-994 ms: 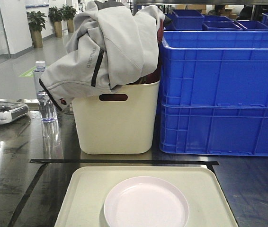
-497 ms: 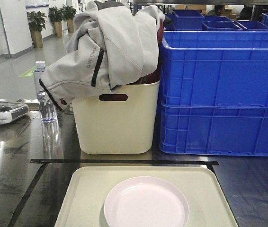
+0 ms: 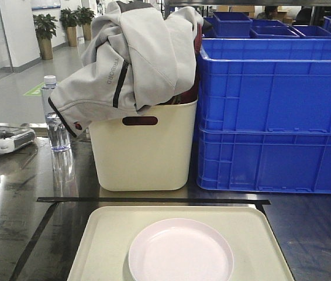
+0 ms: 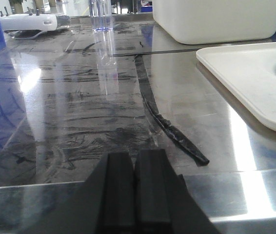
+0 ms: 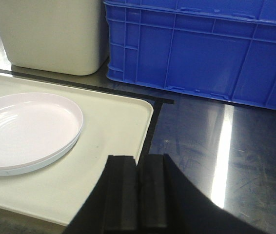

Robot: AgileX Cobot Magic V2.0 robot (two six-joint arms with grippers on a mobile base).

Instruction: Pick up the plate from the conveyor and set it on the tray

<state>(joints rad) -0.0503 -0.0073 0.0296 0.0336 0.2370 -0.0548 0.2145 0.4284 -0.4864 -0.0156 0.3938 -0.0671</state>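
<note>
1. The left tool point(image 4: 136, 187), fingers pressed together and empty, hangs low over the bare steel desk point(image 4: 79, 112) beside a loose strip of black tape point(image 4: 169, 129).
2. The right tool point(image 5: 137, 192), likewise closed on nothing, sits over the tray's point(image 5: 113, 122) near right corner.
3. A pale pink plate point(image 3: 180, 250) lies flat on the cream tray at the desk's front edge.
4. Behind stand a cream bin point(image 3: 144, 149) draped with a grey jacket point(image 3: 133, 55), and stacked blue crates point(image 3: 276, 117).
</note>
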